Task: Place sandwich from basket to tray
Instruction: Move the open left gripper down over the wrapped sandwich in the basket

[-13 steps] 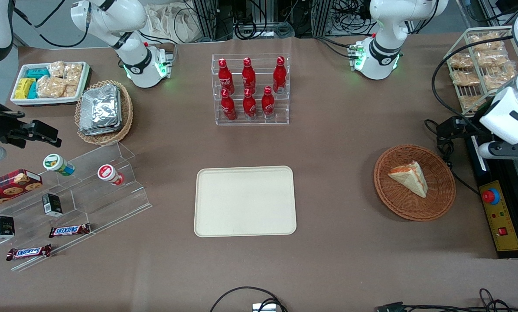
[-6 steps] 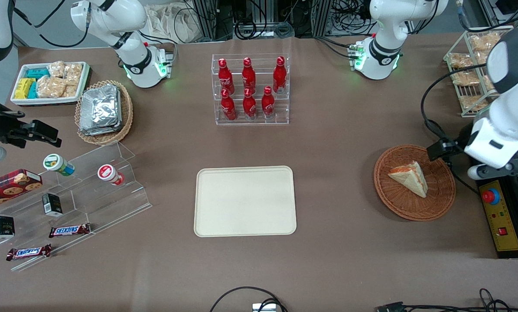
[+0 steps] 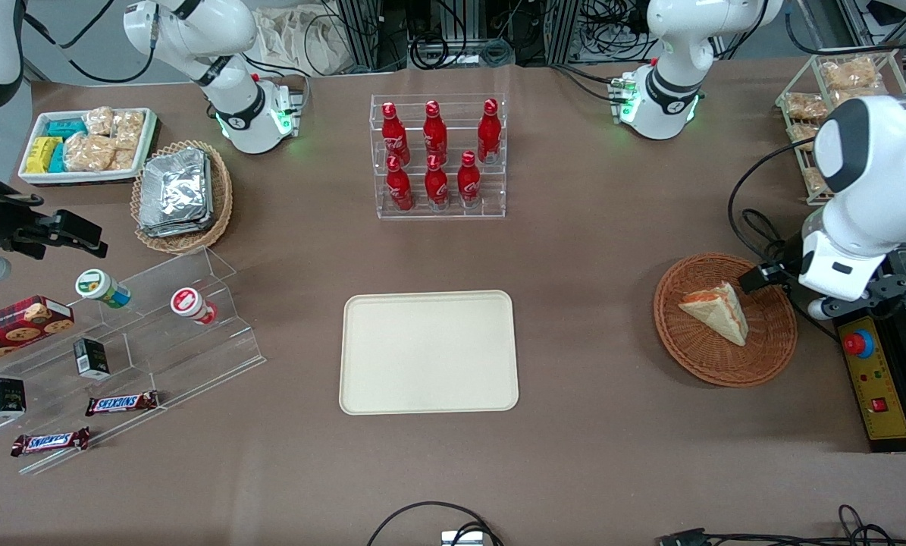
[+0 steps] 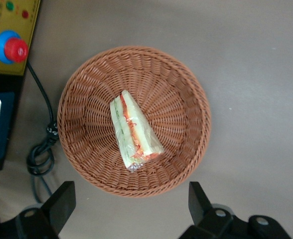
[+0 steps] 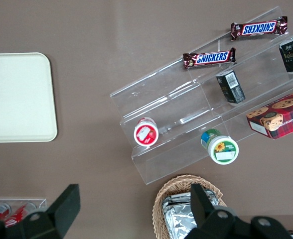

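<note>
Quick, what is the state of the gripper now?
Gripper: open, empty, above the basket, not touching the sandwich.

The left arm (image 3: 866, 182) has glossy white shells with a dark grey joint cap and black cables looping off it. Its gripper (image 4: 131, 209) has two black, wedge-shaped fingers (image 4: 62, 201). At the upper middle-right of the front view, the base (image 3: 661, 102) wears a black ring and glows green.

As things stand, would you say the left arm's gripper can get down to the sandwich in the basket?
Probably yes. The gripper hangs open above the brown basket, its fingers spread wider than the sandwich, which lies wrapped in clear film and alone, with nothing between them.
</note>
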Action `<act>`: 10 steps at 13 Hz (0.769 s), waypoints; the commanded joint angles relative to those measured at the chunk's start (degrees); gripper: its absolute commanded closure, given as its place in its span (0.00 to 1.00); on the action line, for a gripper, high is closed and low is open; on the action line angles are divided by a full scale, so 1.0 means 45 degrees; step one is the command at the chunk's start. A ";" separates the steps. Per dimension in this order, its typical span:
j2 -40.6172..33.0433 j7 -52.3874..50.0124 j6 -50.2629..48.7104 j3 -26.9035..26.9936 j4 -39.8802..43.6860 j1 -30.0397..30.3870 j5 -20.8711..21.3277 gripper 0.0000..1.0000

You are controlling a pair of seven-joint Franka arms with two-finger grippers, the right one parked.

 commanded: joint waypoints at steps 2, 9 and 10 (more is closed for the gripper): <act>-0.0698 -0.1246 0.2125 -0.0042 -0.2348 0.0132 -0.0034 0.00; 0.0218 -0.2630 0.4237 -0.0061 -0.3348 0.0797 -0.0151 0.00; 0.0394 -0.3273 0.4472 -0.0061 -0.3349 0.0778 -0.0210 0.00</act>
